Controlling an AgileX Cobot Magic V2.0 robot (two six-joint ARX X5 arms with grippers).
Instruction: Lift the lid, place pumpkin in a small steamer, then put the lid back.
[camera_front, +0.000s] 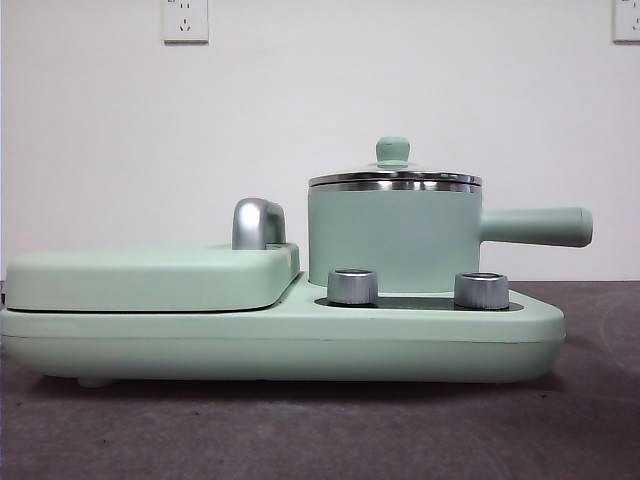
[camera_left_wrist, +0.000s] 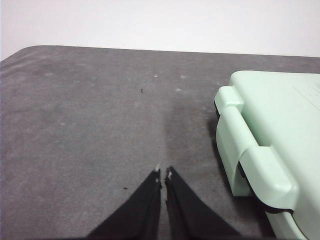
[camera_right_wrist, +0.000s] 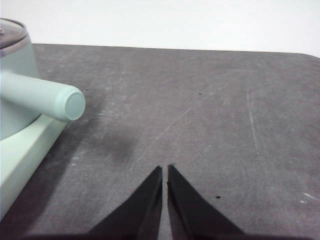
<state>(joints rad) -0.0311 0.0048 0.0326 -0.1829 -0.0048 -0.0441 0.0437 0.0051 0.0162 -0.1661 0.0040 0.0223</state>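
The small steamer (camera_front: 392, 238), a mint-green pot with a long side handle (camera_front: 535, 227), stands on the right half of the wide green base (camera_front: 300, 338). The lid (camera_front: 394, 178) sits closed on it, its mint knob (camera_front: 393, 150) upright. The pumpkin is out of view. My left gripper (camera_left_wrist: 163, 172) hovers shut over bare grey table beside the base's hinged end (camera_left_wrist: 260, 150). My right gripper (camera_right_wrist: 165, 168) is shut and empty over the table, with the steamer handle (camera_right_wrist: 45, 96) off to one side of it. Neither gripper shows in the front view.
A flat mint-green cover (camera_front: 150, 275) with a chrome handle (camera_front: 258, 224) lies on the left half of the base. Two silver knobs (camera_front: 352, 286) (camera_front: 481, 290) stand in front of the pot. Grey tabletop (camera_front: 320, 430) extends around the base.
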